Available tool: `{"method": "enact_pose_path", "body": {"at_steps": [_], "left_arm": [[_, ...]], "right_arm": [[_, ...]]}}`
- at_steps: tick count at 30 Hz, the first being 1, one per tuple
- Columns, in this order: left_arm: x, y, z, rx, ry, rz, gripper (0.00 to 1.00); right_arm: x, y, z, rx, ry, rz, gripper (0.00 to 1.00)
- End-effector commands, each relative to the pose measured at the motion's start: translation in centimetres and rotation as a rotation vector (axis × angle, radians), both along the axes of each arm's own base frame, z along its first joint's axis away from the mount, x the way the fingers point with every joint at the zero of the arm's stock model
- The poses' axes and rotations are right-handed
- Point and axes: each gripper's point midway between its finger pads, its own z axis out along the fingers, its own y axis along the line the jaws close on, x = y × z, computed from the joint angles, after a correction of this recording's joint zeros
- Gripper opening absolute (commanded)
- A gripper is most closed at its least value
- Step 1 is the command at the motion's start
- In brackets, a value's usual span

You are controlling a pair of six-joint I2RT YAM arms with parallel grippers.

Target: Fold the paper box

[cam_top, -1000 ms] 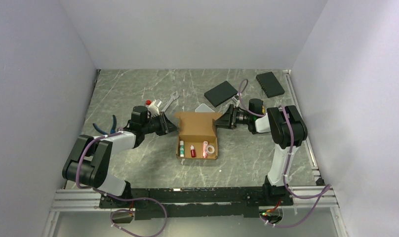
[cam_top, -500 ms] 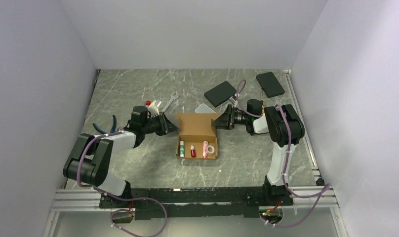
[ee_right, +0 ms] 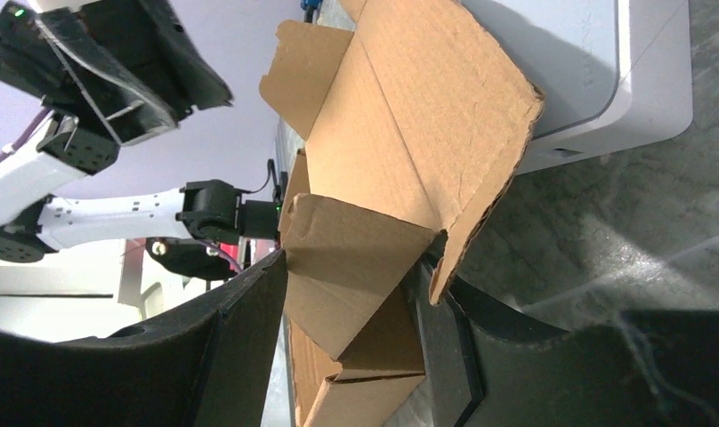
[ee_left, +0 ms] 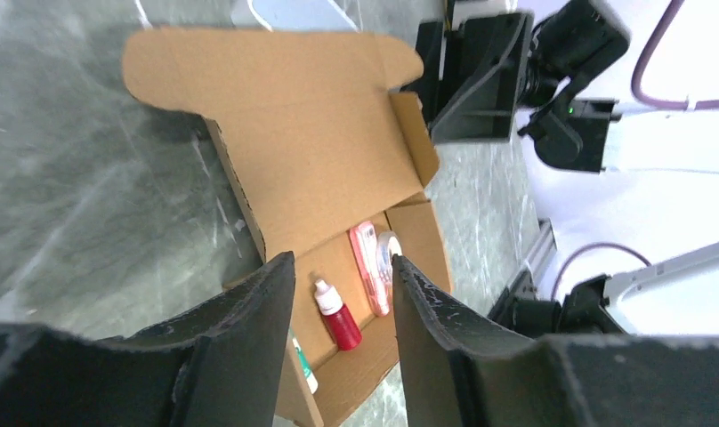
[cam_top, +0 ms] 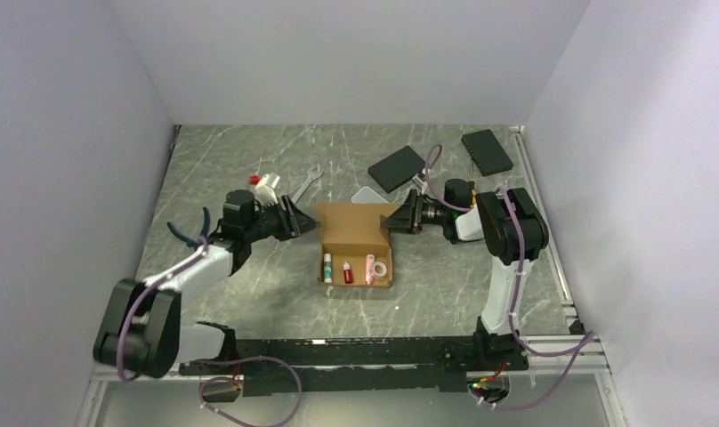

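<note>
The paper box lies open in the middle of the table, its lid panel spread flat toward the back. Its tray holds a green-and-white tube, a red bottle, a pink item and a tape roll. My left gripper hovers just off the box's left edge, open with nothing between its fingers; in the left wrist view the tray shows through the gap. My right gripper is part open around the folded right side flap, which sits between its jaws.
Two black slabs lie at the back right. A small white case sits right behind the lid panel. A wrench lies behind the left gripper, and blue-handled pliers lie beside the left arm.
My left gripper has opened and risen a little, just off the box's left edge, and its arm has swung outward. The right gripper has stayed part open at the flap.
</note>
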Motion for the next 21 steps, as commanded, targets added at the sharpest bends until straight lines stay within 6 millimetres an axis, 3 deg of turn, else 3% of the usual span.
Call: {"method": "enact_pose_path", "body": {"at_steps": [1,4,7,13,21], "left_arm": [[0.2,3.3,1.0,0.073,-0.053,0.172,0.52],[0.3,5.5,-0.1,0.123,-0.009,0.290,0.54],[0.6,6.2,-1.6,0.144,0.063,0.316,0.47],[2.0,4.7,-3.9,0.108,0.146,0.243,0.40],[4.3,2.4,-4.6,0.008,0.137,0.156,0.43]], "right_arm": [[0.3,0.0,0.4,-0.005,-0.058,0.013,0.58],[0.3,0.0,0.2,-0.008,-0.056,0.014,0.58],[0.2,0.0,0.2,-0.008,-0.056,0.015,0.58],[0.3,0.0,0.2,-0.011,-0.056,0.017,0.58],[0.3,0.0,0.2,-0.009,-0.055,0.014,0.58]]}}
